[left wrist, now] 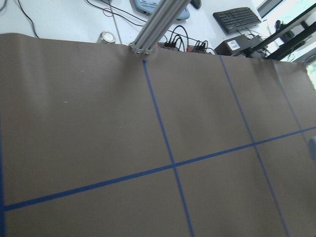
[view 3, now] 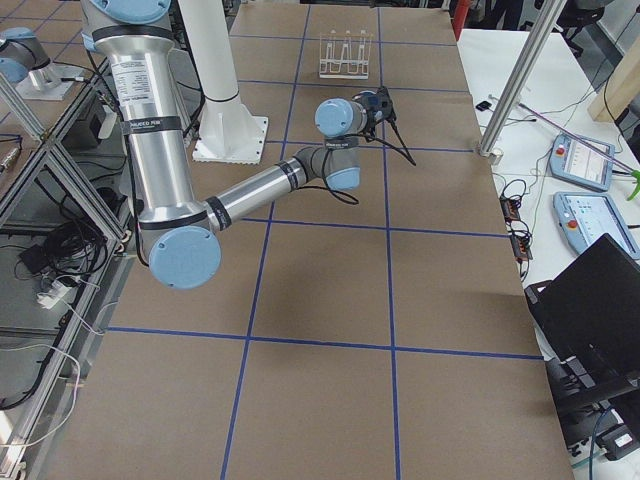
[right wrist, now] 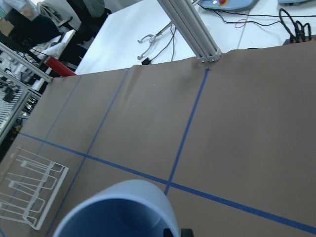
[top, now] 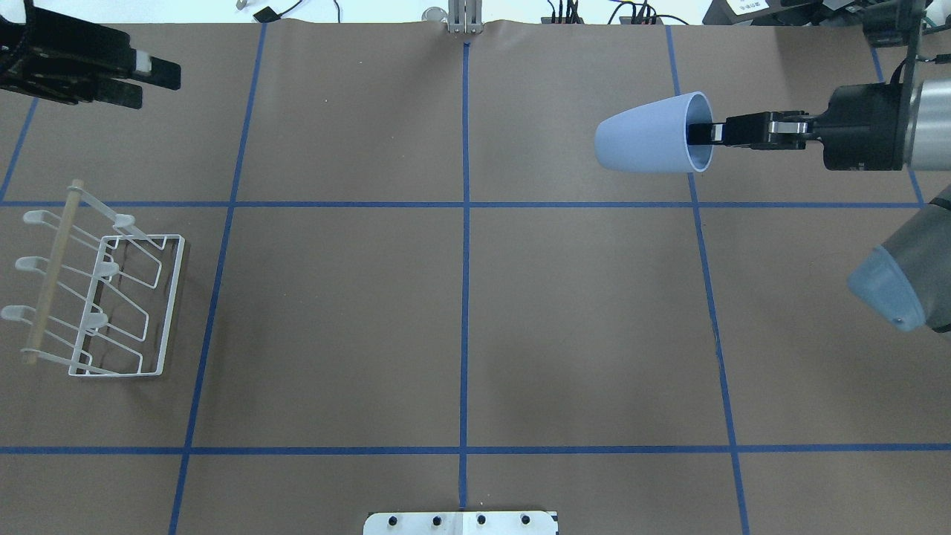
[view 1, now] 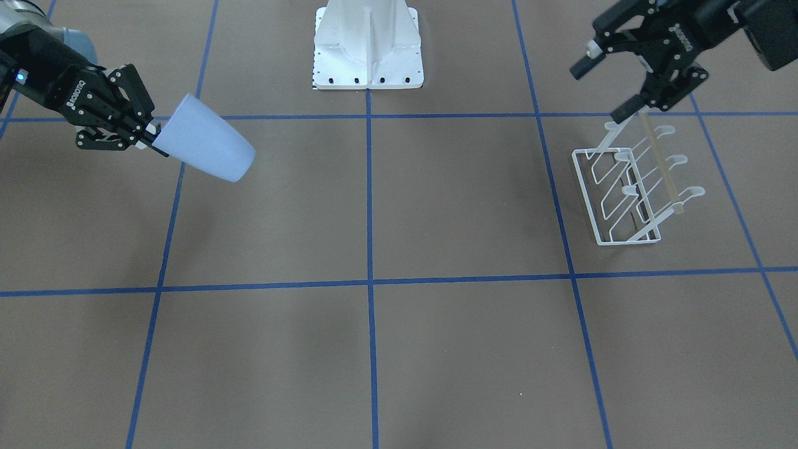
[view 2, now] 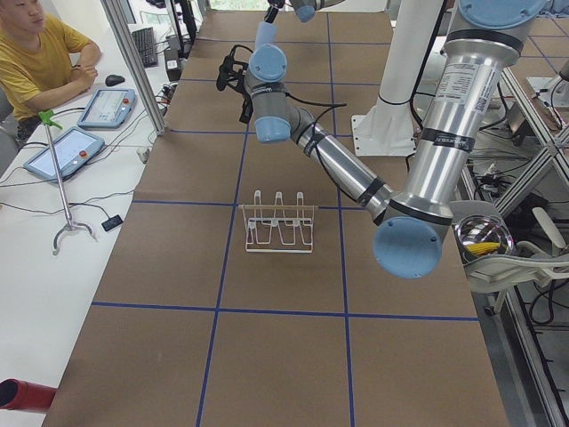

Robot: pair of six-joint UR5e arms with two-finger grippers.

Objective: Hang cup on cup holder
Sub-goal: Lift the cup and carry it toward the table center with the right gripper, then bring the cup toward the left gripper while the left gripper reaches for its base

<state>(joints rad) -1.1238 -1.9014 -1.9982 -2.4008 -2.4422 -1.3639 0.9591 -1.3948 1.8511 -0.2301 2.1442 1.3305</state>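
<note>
The pale blue cup (top: pixel 645 135) hangs on its side above the table at the right in the overhead view. My right gripper (top: pixel 704 134) is shut on the cup's rim, with one finger inside the mouth. The cup also shows in the front view (view 1: pixel 206 146) and in the right wrist view (right wrist: pixel 118 210). The white wire cup holder (top: pixel 108 269) with a wooden top bar stands at the table's left; it also shows in the front view (view 1: pixel 629 190). My left gripper (view 1: pixel 601 91) is open and empty, in the air by the rack's far end.
The robot's white base plate (view 1: pixel 368 50) stands at the table's near middle. Blue tape lines divide the brown table. An aluminium post (top: pixel 464 18) stands at the far edge. An operator (view 2: pixel 40 53) sits beside tablets at a side desk.
</note>
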